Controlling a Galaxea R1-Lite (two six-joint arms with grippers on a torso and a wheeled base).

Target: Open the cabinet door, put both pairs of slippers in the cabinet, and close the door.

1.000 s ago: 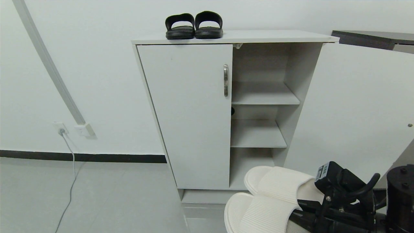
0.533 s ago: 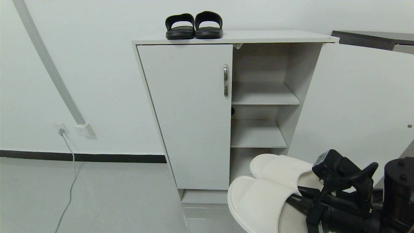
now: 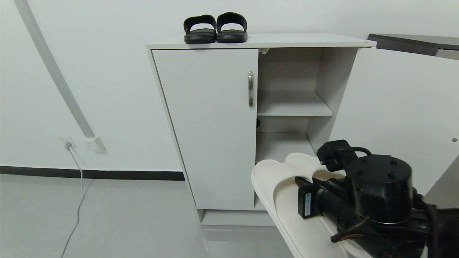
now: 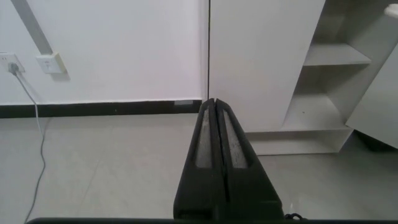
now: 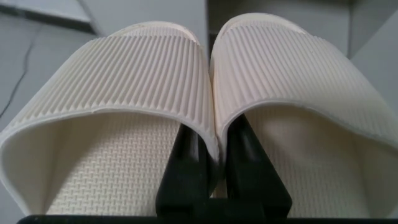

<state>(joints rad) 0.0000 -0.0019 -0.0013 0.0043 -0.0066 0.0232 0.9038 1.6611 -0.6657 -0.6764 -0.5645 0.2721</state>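
My right gripper [image 5: 211,163] is shut on a pair of white ribbed slippers [image 5: 149,81], pinching their inner sides together. The white slippers [image 3: 279,182] hang tilted in front of the cabinet's open right half, toes near the middle shelf [image 3: 283,143]. Black slippers [image 3: 215,28] stand side by side on the cabinet top [image 3: 308,38]. The right door [image 3: 394,118] is swung wide open; the left door [image 3: 208,125] with its metal handle [image 3: 250,89] is closed. My left gripper [image 4: 214,112] is shut on nothing, low over the floor left of the cabinet.
An upper shelf [image 3: 292,107] lies bare inside the cabinet. A wall socket with a grey cable [image 3: 68,145] is at the left, the cable trailing over the floor. Dark-topped furniture [image 3: 412,41] stands behind the open door. Open floor lies left of the cabinet.
My right arm has risen and turned, lifting the white slippers from near the bottom compartment up to the level of the middle shelf and tilting them. The cabinet and black slippers are unchanged.
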